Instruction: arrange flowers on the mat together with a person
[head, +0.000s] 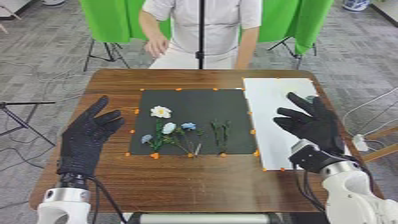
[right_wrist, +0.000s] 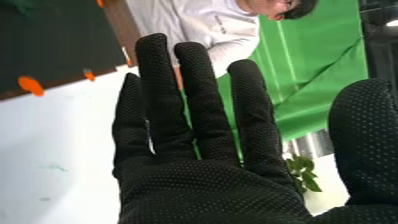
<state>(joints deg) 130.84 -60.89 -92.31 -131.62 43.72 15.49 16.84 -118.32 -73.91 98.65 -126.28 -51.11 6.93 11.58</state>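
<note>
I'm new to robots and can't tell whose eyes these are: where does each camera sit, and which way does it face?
Head view: sits on the robot's head, looks forward and down at the table, mat and flowers; the left hand and right hand show.
Right wrist view: sits on the right wrist, looks out along the right hand, past the sheet and mat toward green cloth; that hand's glove shows large.
Shared: right hand, mat, sheet, green cloth.
</note>
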